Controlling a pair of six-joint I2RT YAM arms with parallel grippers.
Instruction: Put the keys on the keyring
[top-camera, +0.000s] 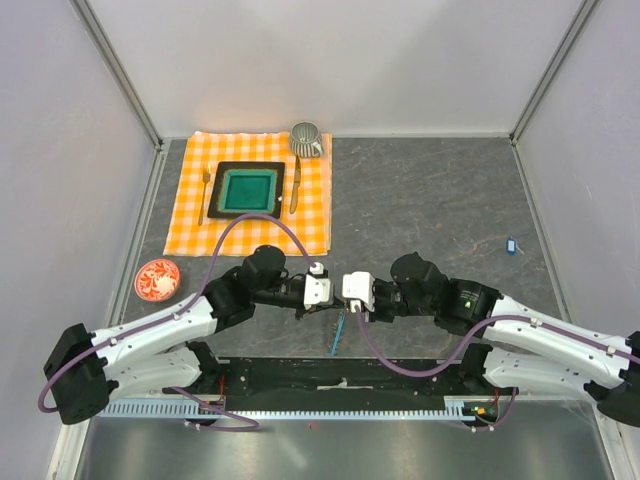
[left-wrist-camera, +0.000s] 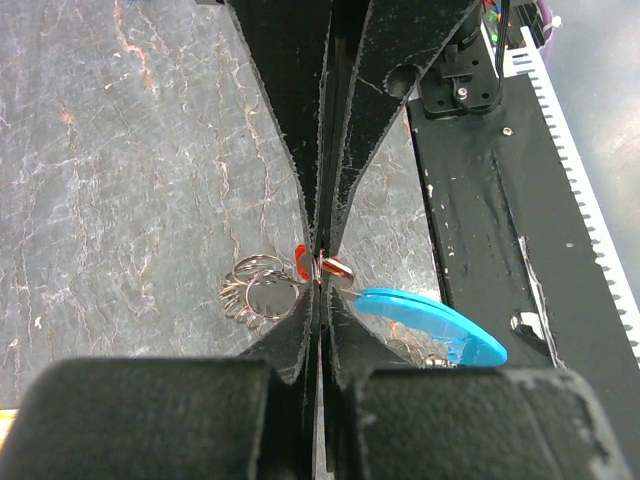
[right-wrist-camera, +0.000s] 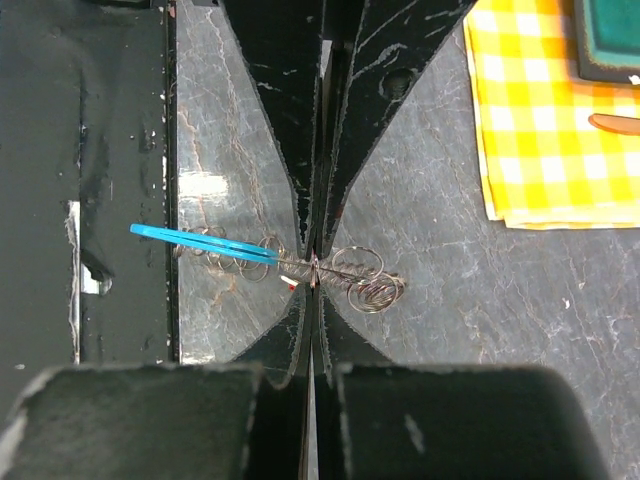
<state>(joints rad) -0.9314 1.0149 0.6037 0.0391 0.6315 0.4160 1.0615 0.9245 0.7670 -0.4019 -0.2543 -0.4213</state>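
Note:
My two grippers meet tip to tip low over the grey table's near middle. The left gripper (top-camera: 328, 298) (left-wrist-camera: 320, 262) is shut, with the red key (left-wrist-camera: 300, 262) pinched at its tips. Beside it lie the keyring's wire loops (left-wrist-camera: 258, 290) and light-blue strip (left-wrist-camera: 430, 322). The right gripper (top-camera: 342, 300) (right-wrist-camera: 314, 265) is shut on the keyring (right-wrist-camera: 365, 280), whose coil stretches to either side of its tips. The blue strip (right-wrist-camera: 205, 243) (top-camera: 340, 335) trails toward the table's near edge. The dark blue key (top-camera: 510, 243) lies alone at the far right.
An orange checked cloth (top-camera: 310, 215) at the back left carries a green plate (top-camera: 248, 190), a fork (top-camera: 204, 195), a knife (top-camera: 295, 185) and a cup (top-camera: 306, 138). A red-patterned saucer (top-camera: 157, 279) sits at the left. A black rail (top-camera: 330, 380) runs along the near edge.

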